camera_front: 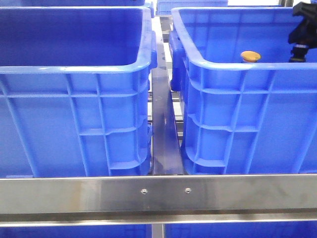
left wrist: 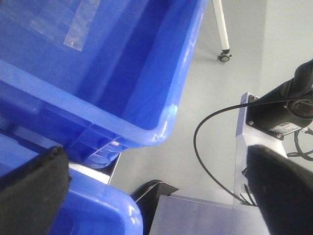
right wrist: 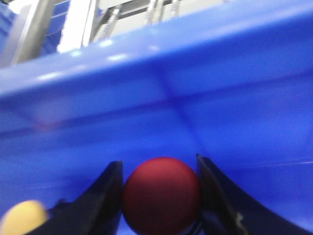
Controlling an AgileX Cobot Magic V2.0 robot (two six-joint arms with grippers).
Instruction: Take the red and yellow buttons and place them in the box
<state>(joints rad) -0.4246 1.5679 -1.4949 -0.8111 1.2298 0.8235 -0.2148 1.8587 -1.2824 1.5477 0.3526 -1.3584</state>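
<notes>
In the right wrist view my right gripper (right wrist: 158,162) is shut on a red button (right wrist: 161,196), its round cap held between the two dark fingers, close to a blue crate wall. A yellow button (right wrist: 22,218) lies blurred beside the fingers. In the front view the orange-yellow button (camera_front: 250,55) sits inside the right blue crate (camera_front: 228,74), and my right arm (camera_front: 303,29) hangs over that crate's far right side. The left blue crate (camera_front: 74,69) shows no contents. My left gripper (left wrist: 156,152) is open and empty, off a crate's corner over the floor.
A steel rail (camera_front: 158,193) runs across the front below both crates, and a metal strip (camera_front: 163,134) lies in the gap between them. In the left wrist view a black cable (left wrist: 205,161), a camera mount (left wrist: 283,112) and a caster leg (left wrist: 224,49) stand by the grey floor.
</notes>
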